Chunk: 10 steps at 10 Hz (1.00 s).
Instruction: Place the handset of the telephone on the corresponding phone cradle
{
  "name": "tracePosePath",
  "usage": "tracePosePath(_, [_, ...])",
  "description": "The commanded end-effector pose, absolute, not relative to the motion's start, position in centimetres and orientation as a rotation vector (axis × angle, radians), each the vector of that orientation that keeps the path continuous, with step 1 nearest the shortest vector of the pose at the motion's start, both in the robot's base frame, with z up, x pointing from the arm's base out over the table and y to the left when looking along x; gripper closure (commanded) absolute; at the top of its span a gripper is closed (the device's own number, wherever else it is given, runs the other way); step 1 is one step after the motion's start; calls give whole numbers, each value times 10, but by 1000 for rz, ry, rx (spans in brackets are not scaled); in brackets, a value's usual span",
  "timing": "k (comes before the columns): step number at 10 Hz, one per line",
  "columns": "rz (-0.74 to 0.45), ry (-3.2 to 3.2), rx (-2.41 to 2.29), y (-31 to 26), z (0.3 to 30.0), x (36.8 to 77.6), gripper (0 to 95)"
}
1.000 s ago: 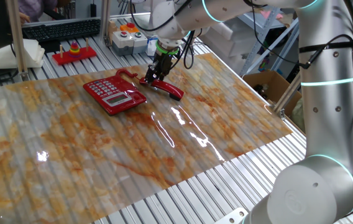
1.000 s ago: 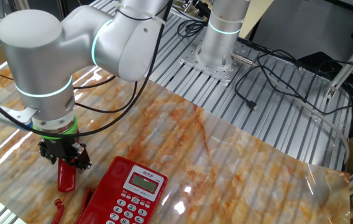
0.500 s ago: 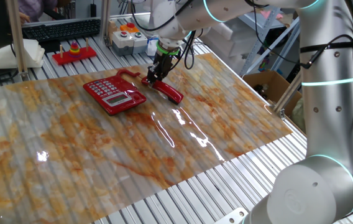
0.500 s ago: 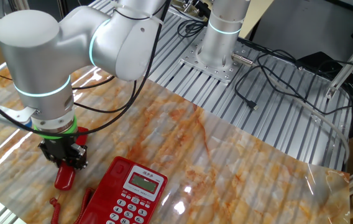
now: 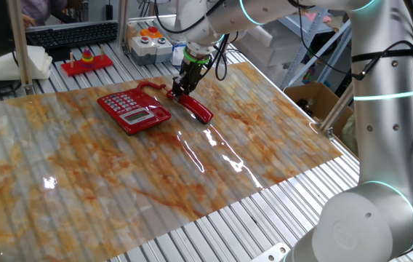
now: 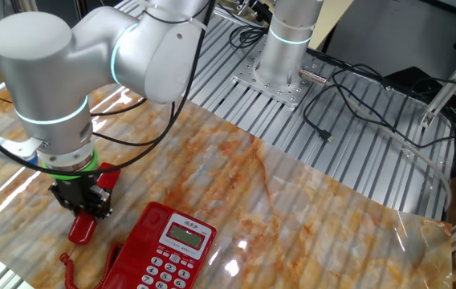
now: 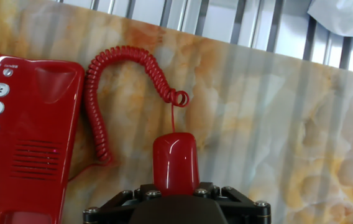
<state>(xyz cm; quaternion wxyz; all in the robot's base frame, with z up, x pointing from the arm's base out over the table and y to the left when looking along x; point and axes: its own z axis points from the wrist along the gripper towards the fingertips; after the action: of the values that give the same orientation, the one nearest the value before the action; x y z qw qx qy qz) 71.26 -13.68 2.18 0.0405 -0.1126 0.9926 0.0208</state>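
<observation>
The two-finger gripper (image 6: 83,210) is clamping its jaws near the corded end of the slim, glossy red plastic handset (image 5: 195,108), which is looking light, stiff and slippery, its coiled red cord (image 7: 111,87) trailing beyond the jaws.

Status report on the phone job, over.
Gripper shut on handset. Handset beside telephone, not yet on cradle. Coiled cord lies between them.

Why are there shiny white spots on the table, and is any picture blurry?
In one fixed view, lamps glare white off the glossy marbled sheet beside the handset. In the other fixed view, glare streaks sit behind the big arm. In the hand view, the handset's tip carries a small highlight, and everything looks sharp.
</observation>
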Motion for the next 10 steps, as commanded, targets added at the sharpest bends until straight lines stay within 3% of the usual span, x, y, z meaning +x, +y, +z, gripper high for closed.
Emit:
tracePosePath(1, [66,3044,-331,-137,21,713,950])
tracePosePath(10, [61,3087,-313,-137,26,714,950])
